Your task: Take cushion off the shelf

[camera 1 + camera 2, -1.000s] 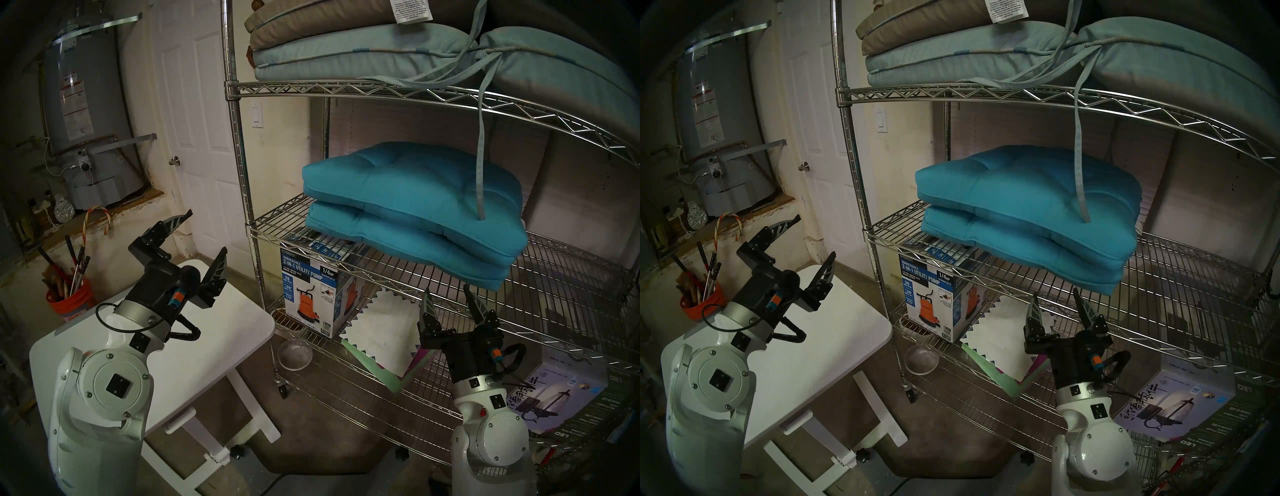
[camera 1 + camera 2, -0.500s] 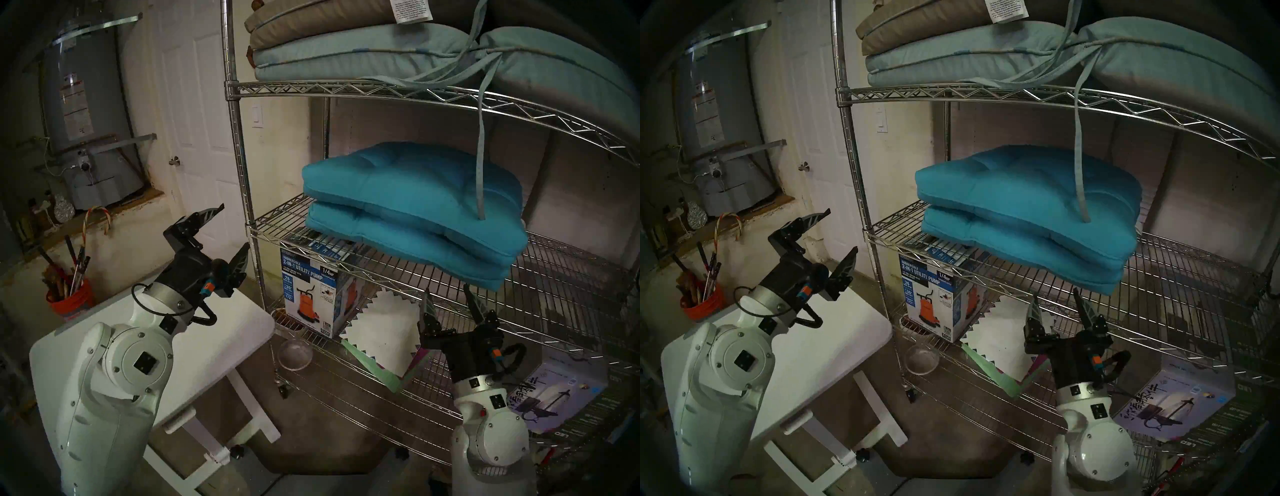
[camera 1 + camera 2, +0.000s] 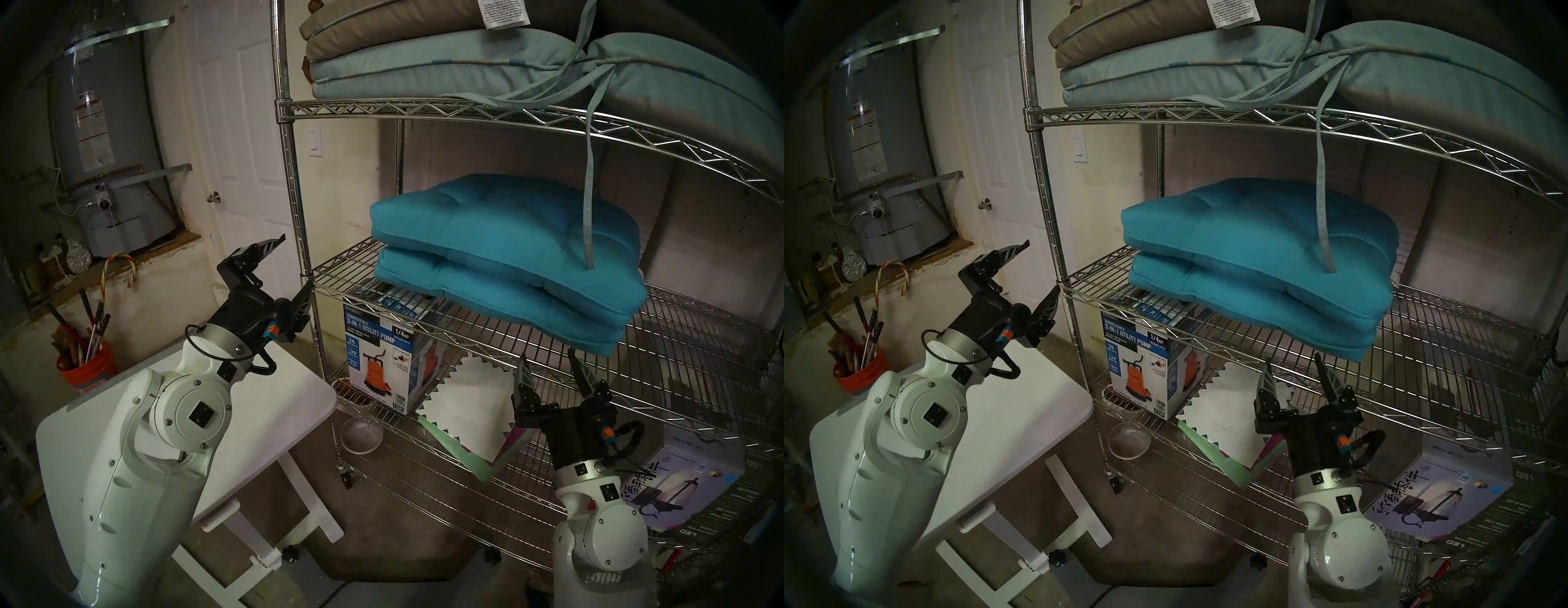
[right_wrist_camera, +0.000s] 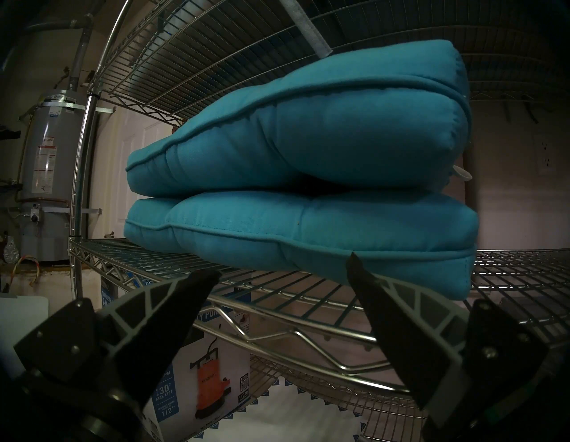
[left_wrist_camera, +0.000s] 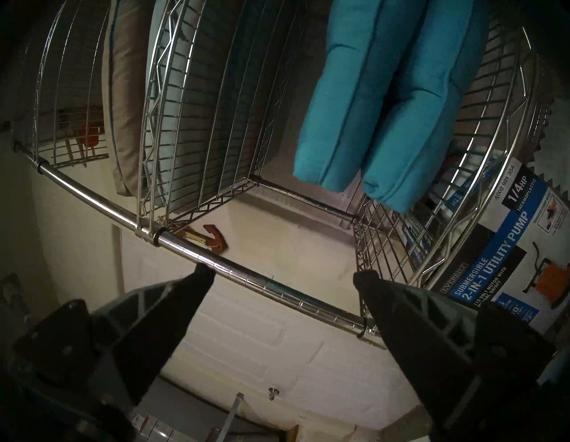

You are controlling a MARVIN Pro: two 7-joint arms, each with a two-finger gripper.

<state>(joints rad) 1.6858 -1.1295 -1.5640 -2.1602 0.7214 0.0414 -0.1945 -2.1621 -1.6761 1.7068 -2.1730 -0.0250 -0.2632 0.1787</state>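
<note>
Your pump box reads "SUBMERSIBLE 2-IN-1 UTILITY PUMP, 1/4HP". Your left hand is raised, wide and empty, just beside the shelf post. Your right hand points forward, wide and empty, at the tier's front edge. Two teal cushions sit stacked on that middle tier, set back from its front
</note>
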